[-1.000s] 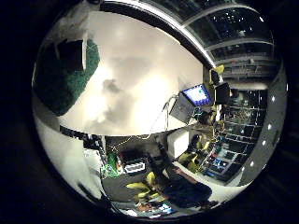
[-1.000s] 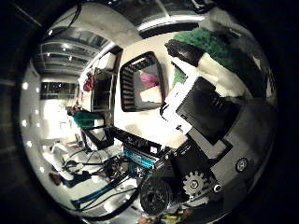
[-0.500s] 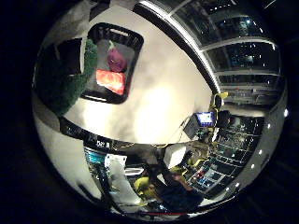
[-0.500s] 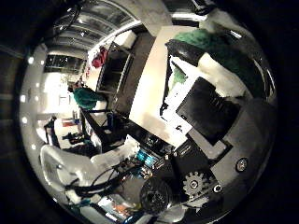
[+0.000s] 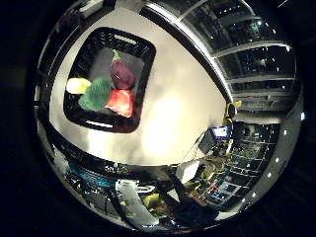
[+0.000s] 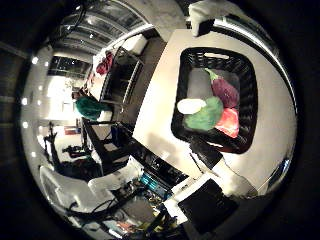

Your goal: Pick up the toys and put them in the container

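A black slatted container (image 5: 139, 45) stands on the white table (image 5: 183, 109), below my palm. In it lie a yellow toy (image 5: 77, 86), a green plush toy (image 5: 96, 97), a purple toy (image 5: 122, 71) and a red toy (image 5: 119, 104). The right thumb side palm view shows the same container (image 6: 179, 100) with the green toy (image 6: 206, 117) in its middle.
The table's edge (image 6: 150, 110) runs close beside the container. Past it are shelves and workbenches with gear (image 6: 100, 70). A lit monitor (image 5: 215, 131) stands in the room off the table's far side.
The green plush toy was held against my fingers in the earlier frames; now it lies in the container. My fingers have opened away, and the palm has swung over the container.
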Tool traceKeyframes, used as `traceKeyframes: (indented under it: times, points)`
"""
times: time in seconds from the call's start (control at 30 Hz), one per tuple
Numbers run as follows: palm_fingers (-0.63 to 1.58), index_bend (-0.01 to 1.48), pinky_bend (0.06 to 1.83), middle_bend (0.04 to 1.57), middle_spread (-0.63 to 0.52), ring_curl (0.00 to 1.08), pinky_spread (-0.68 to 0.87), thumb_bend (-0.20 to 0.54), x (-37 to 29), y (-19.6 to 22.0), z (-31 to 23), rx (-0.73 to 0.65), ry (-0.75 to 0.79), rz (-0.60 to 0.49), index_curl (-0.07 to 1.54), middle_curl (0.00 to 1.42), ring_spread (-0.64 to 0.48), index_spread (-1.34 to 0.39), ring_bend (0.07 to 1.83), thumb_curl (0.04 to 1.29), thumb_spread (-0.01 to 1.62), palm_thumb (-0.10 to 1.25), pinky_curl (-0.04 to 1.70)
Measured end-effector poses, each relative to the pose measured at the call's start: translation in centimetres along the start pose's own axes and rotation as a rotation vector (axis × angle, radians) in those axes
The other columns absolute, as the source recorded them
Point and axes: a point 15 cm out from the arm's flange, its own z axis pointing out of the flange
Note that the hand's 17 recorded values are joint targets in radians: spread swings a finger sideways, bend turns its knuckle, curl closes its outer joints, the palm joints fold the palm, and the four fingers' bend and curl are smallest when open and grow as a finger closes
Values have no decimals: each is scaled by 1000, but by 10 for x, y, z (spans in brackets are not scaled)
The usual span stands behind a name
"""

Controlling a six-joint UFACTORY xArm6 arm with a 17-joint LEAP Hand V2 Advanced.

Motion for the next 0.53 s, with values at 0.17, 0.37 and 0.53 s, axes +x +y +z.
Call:
traceKeyframes:
  times: [0.17, 0.37, 0.53]
  points:
    - [44, 287, 360, 190, 13, 177, 440, -22, 11, 40, -6, -42, 0, 9, 343, 280, 222, -509, 243, 454, 1036, 800, 374]
    - [79, 255, 331, 174, 12, 186, 438, -23, 38, 91, 5, -88, 23, 54, 348, 278, 218, -502, 189, 439, 1045, 786, 352]
    - [99, 253, 315, 180, 14, 185, 435, -21, 67, 125, -3, -83, 38, 124, 355, 277, 218, -501, 179, 428, 1055, 784, 340]
